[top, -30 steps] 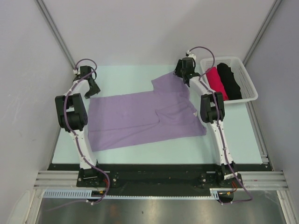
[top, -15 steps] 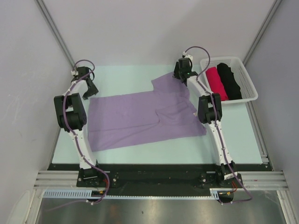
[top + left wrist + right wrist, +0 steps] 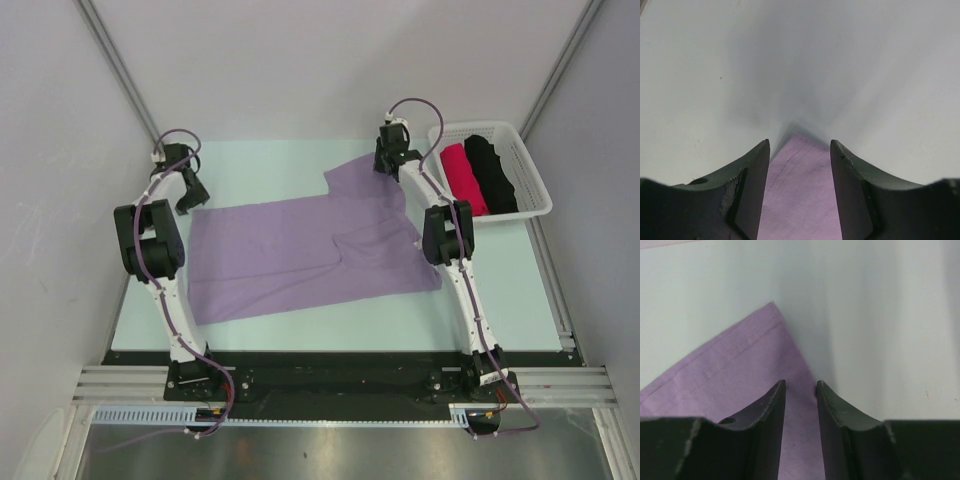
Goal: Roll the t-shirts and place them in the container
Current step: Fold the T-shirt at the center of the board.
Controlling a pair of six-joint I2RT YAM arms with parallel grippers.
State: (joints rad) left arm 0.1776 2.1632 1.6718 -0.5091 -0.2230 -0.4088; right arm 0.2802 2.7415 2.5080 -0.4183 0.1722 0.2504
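A light purple t-shirt (image 3: 300, 255) lies spread flat across the table, one sleeve pointing to the far right. My left gripper (image 3: 186, 205) is open at the shirt's far left corner, and that corner (image 3: 802, 190) lies flat between the jaws of the left gripper (image 3: 800, 145). My right gripper (image 3: 387, 172) is over the sleeve's far tip. In the right wrist view the right gripper (image 3: 800, 385) has its jaws set narrowly apart with purple cloth (image 3: 730, 370) flat between them. A crimson-pink roll (image 3: 463, 175) and a black roll (image 3: 492, 172) lie in the basket.
A white mesh basket (image 3: 535, 195) stands at the far right of the pale green table (image 3: 270, 165). Grey walls close in the left, right and back. The arm bases sit on a black rail at the near edge.
The right gripper has come down a little toward the sleeve tip. The left gripper has shifted slightly left. The shirt has not moved.
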